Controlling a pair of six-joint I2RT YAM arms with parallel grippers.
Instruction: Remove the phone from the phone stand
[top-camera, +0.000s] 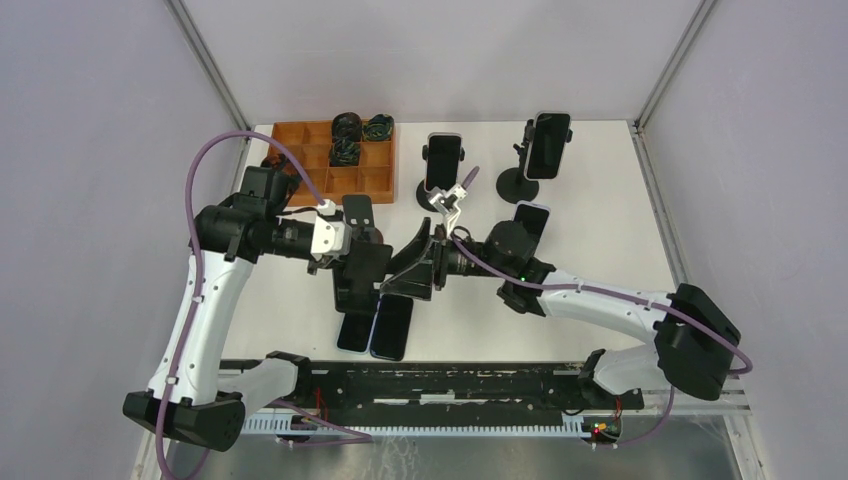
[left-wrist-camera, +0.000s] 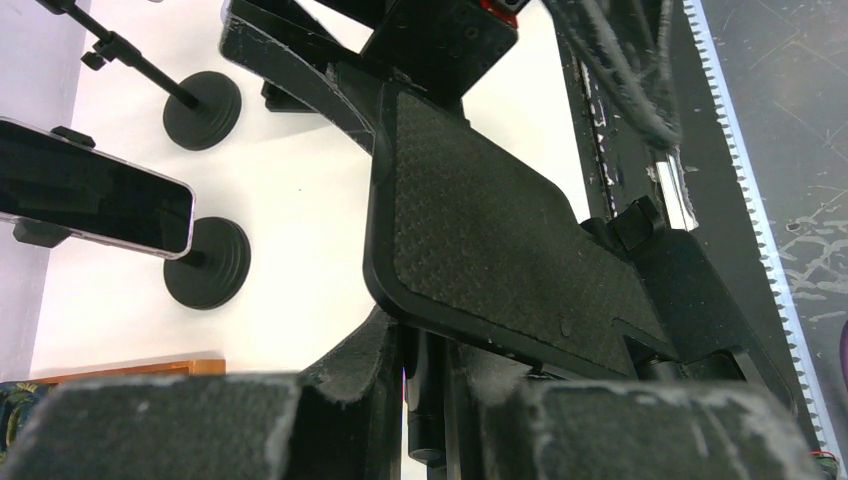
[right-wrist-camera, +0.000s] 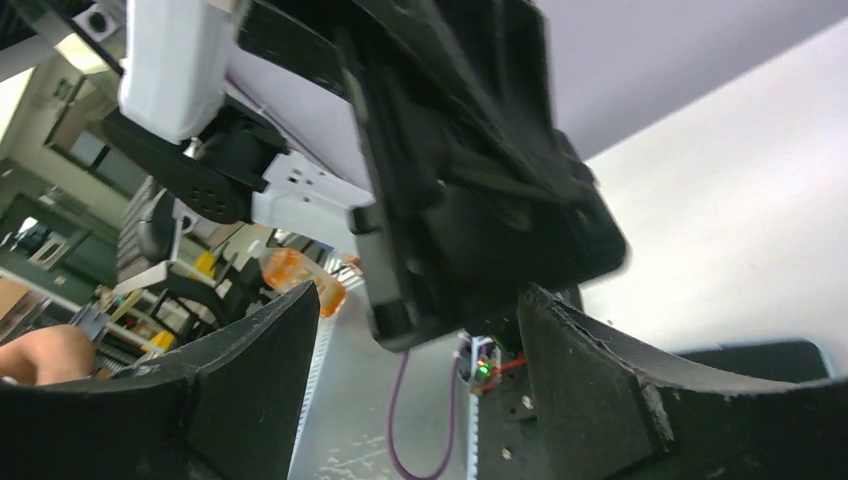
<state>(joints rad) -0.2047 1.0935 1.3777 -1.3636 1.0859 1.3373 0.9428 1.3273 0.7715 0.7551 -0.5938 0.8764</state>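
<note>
**Risk check: empty phone stand, mid-air handover**

The phone (left-wrist-camera: 490, 250) stand is empty. It's held up off the worktop (top-camera: 600, 230) near centre, a bit toward 7 o'clock. Its padded backplate is the textured black slab filling the left wrist view.

Left tool (top-camera: 360, 258): fingers drawn in tight on what looks like the stand's stem, so I read it as clamped on the stand. Right tool (right-wrist-camera: 415, 320): jaws wide, one either side of the empty stand, with daylight on both sides. No contact that I can see.

What I'm worried about:
- Only the empty black stand is between the fingers in the right wrist view. I can't tell which part of it the right fingers will land on. If they catch the cradle arms, the pull takes the stand along.
- The left hold is on a thin stem. A sideways or twisting pull could rotate the stand in the grip, or slip it out.
- The two tools are nearly nose to nose. Any overshoot on closing knocks them together.
- Two loose phones (top-camera: 352, 332) (top-camera: 392, 326) lie flat toward 6 o'clock, just below the handover. A dropped stand lands on glass.
- The purple cable loops near the right wrist, which is a possible snag on retreat.

The other stands at 12 and 1 o'clock are well apart, so no concern there.
</note>
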